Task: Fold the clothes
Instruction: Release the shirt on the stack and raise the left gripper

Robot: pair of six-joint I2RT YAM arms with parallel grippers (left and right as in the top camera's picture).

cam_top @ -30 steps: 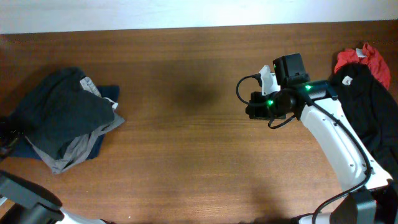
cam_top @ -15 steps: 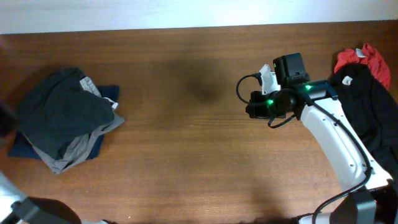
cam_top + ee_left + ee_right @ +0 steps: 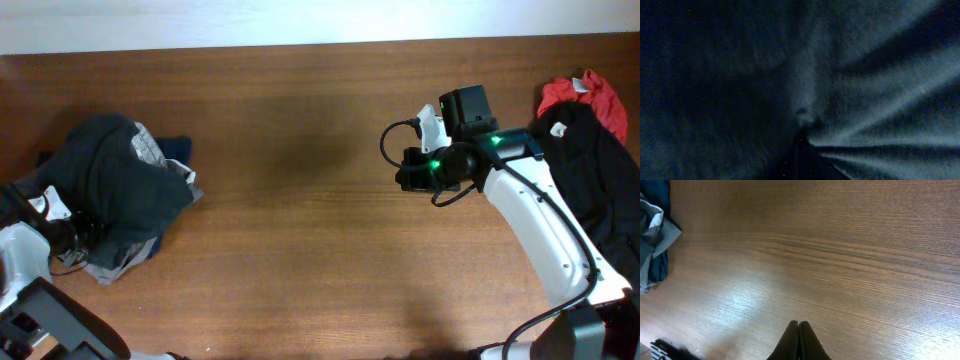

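Done: dark stack (image 3: 110,185) seems roughly folded; left gripper (image 3: 801,144) pinches its cloth.
Remaining: black heap (image 3: 590,185) behind right gripper (image 3: 799,329), closed empty.

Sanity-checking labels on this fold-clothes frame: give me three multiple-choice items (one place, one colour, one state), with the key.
1. Where is the red cloth?
A) table centre
B) far right edge
C) in the left gripper

2. What colour is the garment beside it?
A) yellow
B) white
C) black

3. The right gripper is:
A) shut, empty, over bare table
B) open wide
C) holding the red cloth

Key:
1 B: the overhead view shows it at the table's right end.
2 C: black fabric spreads out next to it.
3 A: the right wrist view shows the fingers together with only wood beneath.
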